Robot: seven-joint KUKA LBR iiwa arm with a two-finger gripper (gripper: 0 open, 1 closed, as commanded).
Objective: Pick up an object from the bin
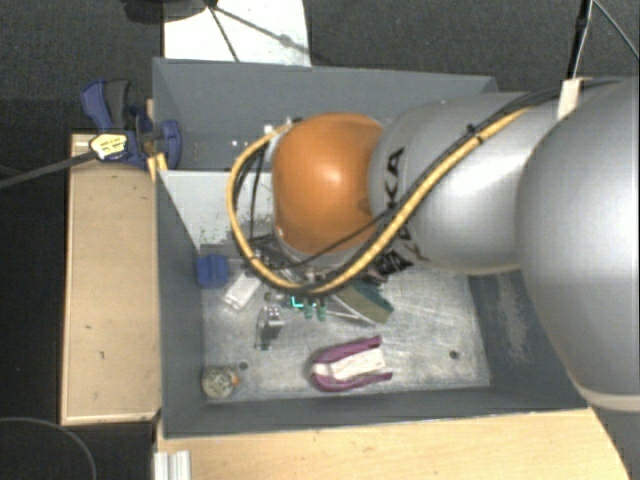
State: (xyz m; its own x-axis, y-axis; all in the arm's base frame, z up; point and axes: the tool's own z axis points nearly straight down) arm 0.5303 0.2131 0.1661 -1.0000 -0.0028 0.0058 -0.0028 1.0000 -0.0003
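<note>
My gripper [270,324] hangs low over the bin's floor, left of the middle, under the arm's orange cover. A small clear-white piece [240,293] lies just to its left, and a blue block [211,270] sits beyond that near the left wall. To the gripper's right is a dark green flat thing [366,304], partly under the arm. A purple and white curved object [348,365] lies in front of it, toward the bin's near wall. I see nothing held.
A round grey thing [218,381] rests in the near left corner. The arm and its looping yellow-black cable cover the bin's back and right half. Bare floor shows at the near right.
</note>
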